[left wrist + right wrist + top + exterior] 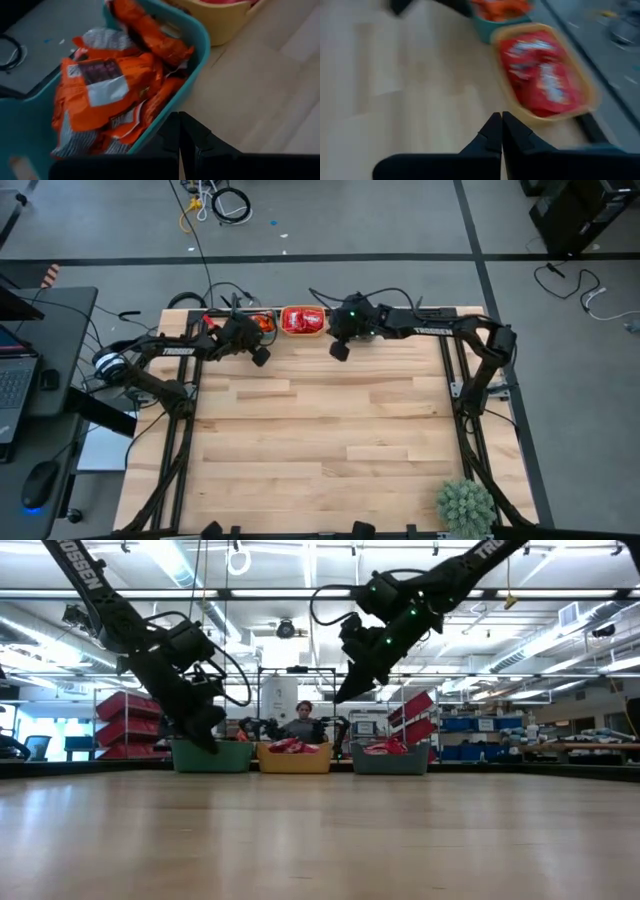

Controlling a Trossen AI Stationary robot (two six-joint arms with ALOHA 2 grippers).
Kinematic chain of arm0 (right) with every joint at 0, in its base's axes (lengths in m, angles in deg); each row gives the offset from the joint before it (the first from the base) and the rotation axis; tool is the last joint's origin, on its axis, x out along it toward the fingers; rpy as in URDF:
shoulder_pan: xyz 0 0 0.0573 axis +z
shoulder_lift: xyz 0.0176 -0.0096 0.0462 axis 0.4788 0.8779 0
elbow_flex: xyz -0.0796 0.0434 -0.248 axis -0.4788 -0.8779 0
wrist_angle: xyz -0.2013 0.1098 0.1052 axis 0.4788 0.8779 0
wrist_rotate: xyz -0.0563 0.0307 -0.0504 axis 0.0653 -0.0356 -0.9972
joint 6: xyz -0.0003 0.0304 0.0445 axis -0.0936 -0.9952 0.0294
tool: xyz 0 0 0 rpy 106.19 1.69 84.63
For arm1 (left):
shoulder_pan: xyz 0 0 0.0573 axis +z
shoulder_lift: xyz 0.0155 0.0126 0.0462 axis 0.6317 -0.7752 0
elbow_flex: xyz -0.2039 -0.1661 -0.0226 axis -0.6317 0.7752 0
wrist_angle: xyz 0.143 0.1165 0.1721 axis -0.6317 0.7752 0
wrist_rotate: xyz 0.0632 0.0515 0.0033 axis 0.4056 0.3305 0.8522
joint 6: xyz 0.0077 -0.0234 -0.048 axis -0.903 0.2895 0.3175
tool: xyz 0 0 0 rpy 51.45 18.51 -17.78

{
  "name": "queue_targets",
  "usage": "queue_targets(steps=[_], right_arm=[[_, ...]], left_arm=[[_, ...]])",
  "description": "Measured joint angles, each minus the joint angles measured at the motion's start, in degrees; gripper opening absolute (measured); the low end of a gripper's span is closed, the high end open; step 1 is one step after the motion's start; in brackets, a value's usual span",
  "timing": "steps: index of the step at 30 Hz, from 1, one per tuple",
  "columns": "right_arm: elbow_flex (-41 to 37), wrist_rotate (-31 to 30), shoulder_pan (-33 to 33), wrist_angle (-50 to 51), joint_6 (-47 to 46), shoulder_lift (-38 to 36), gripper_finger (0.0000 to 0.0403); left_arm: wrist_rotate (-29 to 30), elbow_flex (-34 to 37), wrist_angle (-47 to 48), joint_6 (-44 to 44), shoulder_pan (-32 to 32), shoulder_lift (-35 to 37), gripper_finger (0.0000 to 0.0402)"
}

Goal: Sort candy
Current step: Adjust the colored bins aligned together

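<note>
Three small bowls stand in a row at the table's far edge. The teal bowl (263,323) (200,45) holds orange wrapped candies (115,95). The yellow bowl (302,333) (592,95) holds red wrapped candies (542,75) (290,745). A third bowl (390,758) with red candies is hidden under my right arm in the high view. My left gripper (260,357) (180,125) is shut and empty, just near of the teal bowl. My right gripper (340,351) (501,125) is shut and empty, raised above the table near the yellow bowl.
A small green plant (465,505) stands at the table's near right corner. The wooden tabletop (320,440) spreads toward the near edge. A desk with a laptop (15,380) and a mouse is left of the table. A person (303,725) sits in the room beyond the bowls.
</note>
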State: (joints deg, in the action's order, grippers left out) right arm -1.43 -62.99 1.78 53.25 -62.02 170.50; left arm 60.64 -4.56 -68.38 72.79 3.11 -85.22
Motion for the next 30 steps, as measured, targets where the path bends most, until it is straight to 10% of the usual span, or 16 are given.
queue_targets(steps=[5,15,30], right_arm=[[-9.4,10.9,-0.9,-12.0,2.7,-3.2,0.0000],[-32.0,11.5,-1.8,-36.7,4.3,-14.3,0.0000],[-40.7,0.3,-13.6,-25.3,-7.9,-19.2,0.0000]], left_arm=[[-4.3,0.0,-0.3,-1.3,0.0,0.8,0.0002],[-20.3,0.0,-9.0,0.4,-3.4,5.3,0.0002],[-27.0,0.0,-18.0,3.4,-5.4,5.4,0.0002]])
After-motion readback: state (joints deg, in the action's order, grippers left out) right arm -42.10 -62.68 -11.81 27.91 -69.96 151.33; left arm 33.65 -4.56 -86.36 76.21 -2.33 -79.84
